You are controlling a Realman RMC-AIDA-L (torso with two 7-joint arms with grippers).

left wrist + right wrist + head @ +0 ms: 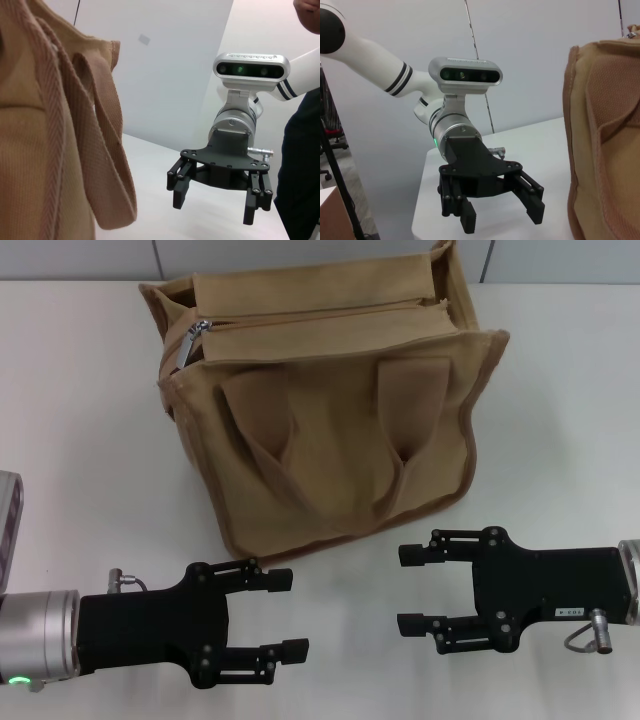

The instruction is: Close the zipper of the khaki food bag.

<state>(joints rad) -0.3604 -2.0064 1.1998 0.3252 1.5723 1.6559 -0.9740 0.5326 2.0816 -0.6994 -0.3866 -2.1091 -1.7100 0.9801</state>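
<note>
The khaki food bag stands upright at the middle back of the white table, its two handles hanging down its front face. The zipper runs across its top panel, with the silver pull tab at the bag's left end. My left gripper is open near the table's front, left of centre, below the bag. My right gripper is open at the front right, facing the left one. Both are empty and apart from the bag. The left wrist view shows the bag's handle and the right gripper. The right wrist view shows the left gripper and the bag's side.
The white table spreads around the bag on both sides. A grey wall runs behind the bag. A person in dark clothes stands at the edge of the left wrist view.
</note>
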